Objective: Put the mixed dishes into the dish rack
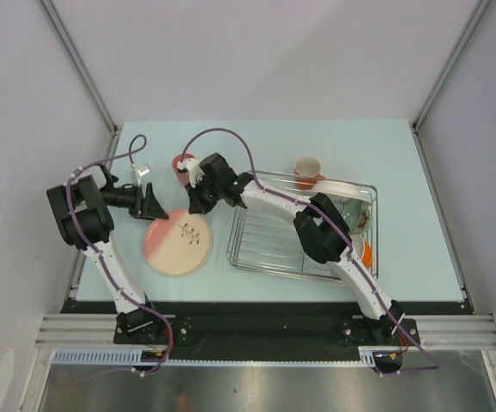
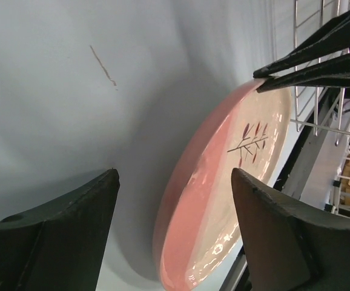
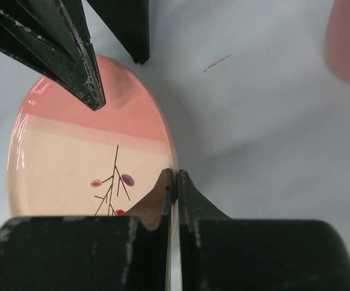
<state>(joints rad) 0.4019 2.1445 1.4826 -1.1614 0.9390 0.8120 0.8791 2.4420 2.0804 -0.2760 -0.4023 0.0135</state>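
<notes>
- Leaf-patterned plate [image 1: 178, 243] – pink and cream, on the counter [image 1: 274, 137], just left of the dish rack [image 1: 265, 251].
- Left end effector [image 1: 152, 206] is at the plate's far-left rim with its fingers wide apart and the rim between them. The plate edge lies between the fingers in the left wrist view.
- Pink tumbler [image 1: 183, 161] is on the counter beyond the plate, near the right arm's wrist.
- Right end effector [image 3: 175, 176] reaches across from the rack side, fingers pressed together on the plate's far rim. Cannot tell if that edge is lifted.
- Dish rack is a silver wire one, right of the plate, and its left half holds nothing.
- Orange mug [image 1: 306, 166] is upright at the rack's far rail – inside or outside, cannot tell.
- White plate [image 1: 344, 186] is in the rack's far-right corner.
- Sage-green bowl [image 1: 357, 215] is at the rack's right end, partly behind the right arm.
- Orange bowl [image 1: 365, 251] is at the near-right corner, mostly hidden by the arm.
</notes>
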